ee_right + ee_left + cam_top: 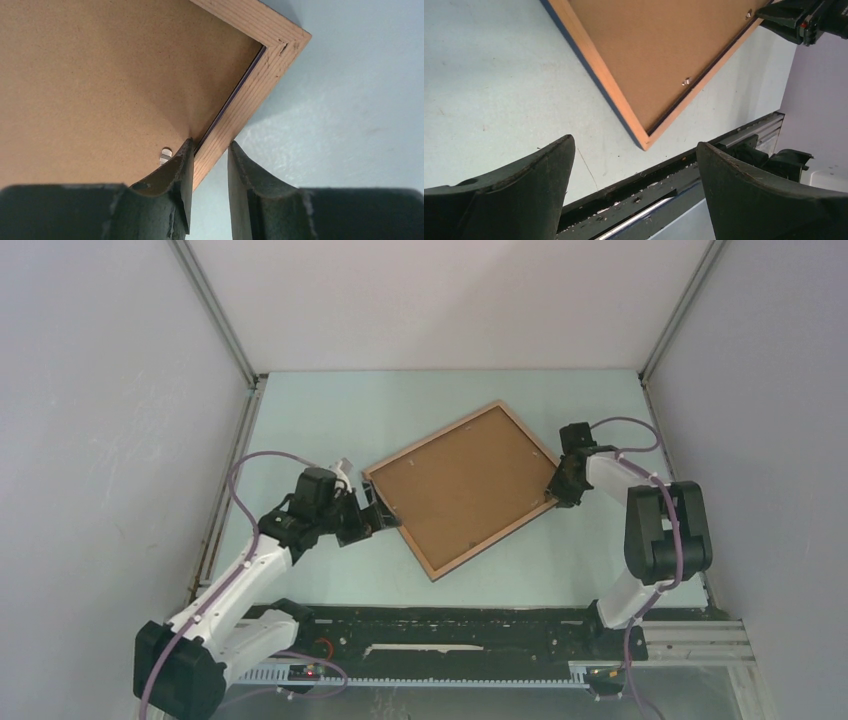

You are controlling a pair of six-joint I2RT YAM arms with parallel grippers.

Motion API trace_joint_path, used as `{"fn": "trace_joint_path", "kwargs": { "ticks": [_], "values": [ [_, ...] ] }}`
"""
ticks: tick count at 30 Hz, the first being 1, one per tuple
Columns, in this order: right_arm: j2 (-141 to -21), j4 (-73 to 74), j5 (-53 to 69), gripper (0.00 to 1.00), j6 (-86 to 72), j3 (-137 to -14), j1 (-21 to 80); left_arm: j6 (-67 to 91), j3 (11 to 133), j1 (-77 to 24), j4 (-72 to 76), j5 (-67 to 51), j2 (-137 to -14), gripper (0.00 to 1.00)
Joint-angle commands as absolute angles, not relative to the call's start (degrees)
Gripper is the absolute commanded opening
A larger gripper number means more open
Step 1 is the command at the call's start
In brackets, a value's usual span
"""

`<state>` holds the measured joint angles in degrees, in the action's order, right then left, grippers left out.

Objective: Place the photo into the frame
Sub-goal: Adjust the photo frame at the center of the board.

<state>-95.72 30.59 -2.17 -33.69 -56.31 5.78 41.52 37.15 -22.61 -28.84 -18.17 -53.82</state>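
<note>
On table, frame (wood face up)

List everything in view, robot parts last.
frame: one, wood-brown, navy edge, askew mid-table
backing board: one, brown, inside the frame
metal tabs: at least four seen, silver, at the board's edge
table: one, pale blue-green, underneath
walls: three, pale grey, around table
base rail: one, black, near edge
left pincer: one, black, open, beside frame's left corner
right pincer: one, black, astride frame's right-corner rail
</note>
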Motion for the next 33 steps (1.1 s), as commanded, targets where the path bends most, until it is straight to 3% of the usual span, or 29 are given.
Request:
{"fn": "trace_joint_path", "kwargs": {
  "ticks": [1,4,8,10,13,16,23,33],
  "values": [
    [-97.44,30.66,-17.7,0.0,-21.22,-59.68,9.09,41.96,40.79,-15.25,-26.31,-17.93,-57.2,0.96],
    [-97.44,25.88,-14.06,0.0,-18.87,-60.66,11.33,49.84,40.21,-4.46,-12.97,-25.93,-62.28,0.95],
    [-99.76,28.55,-5.65,0.01,-21.45,-64.43,10.39,49.54,50.23,-3.53,-12.22,-13.85,-74.37,0.96],
    [-98.16,25.49,1.98,0.08,-24.61,-62.51,8.75,50.13,54.33,-3.52,-10.69,-9.12,-81.21,0.96],
    [-95.86,19.48,7.93,0.47,-26.25,-59.85,8.01,49.45,61.06,-3.63,-7.41,-7.29,-92.03,0.95],
    [-95.75,16.46,9.95,0.63,-25.16,-59.03,6.94,46.53,70.67,-3.87,-8.98,-9.42,-102.64,0.94],
    [-100.0,14.39,17.47,0.66,-25.13,-59.55,2.59,46.58,77.05,-6.71,-8.63,-15.27,-113.48,0.94],
    [-103.5,12.68,22.72,0.67,-26.36,-62.37,2.08,49.73,55.14,-11.38,-4.35,-15.71,-99.16,0.94]
  ]
}}
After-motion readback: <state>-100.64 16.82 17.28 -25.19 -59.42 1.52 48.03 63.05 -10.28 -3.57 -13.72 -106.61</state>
